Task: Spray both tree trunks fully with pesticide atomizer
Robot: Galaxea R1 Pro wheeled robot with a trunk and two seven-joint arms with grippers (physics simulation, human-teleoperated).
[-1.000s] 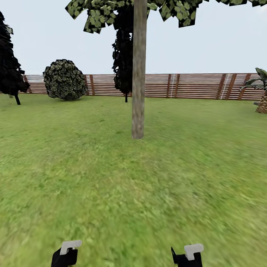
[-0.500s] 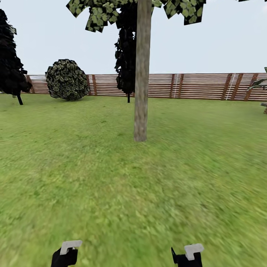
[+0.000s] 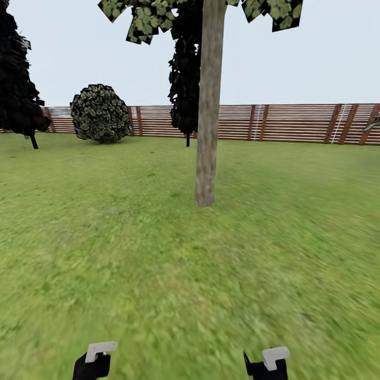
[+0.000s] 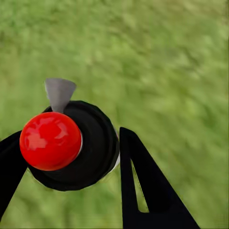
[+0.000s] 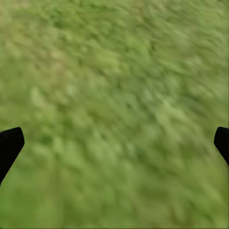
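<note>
In the head view, a green lawn (image 3: 158, 274) is stretching away to a reddish-brown slat fence (image 3: 295, 122), with a round shrub (image 3: 100, 113) and dark narrow trees (image 3: 186, 79) standing before it. One tree trunk (image 3: 208, 105), pale grey-brown, is rising straight ahead in the middle distance, its leaf clusters (image 3: 148, 16) hanging overhead.

In the left wrist view, the left gripper (image 4: 67, 157) is pinching the pesticide atomizer (image 4: 90, 148), a black body with a red round top and a grey nozzle, over blurred grass.

In the right wrist view, the right gripper (image 5: 114, 143) is hanging over grass with its fingers (image 5: 9, 145) spread wide, nothing between them.
</note>
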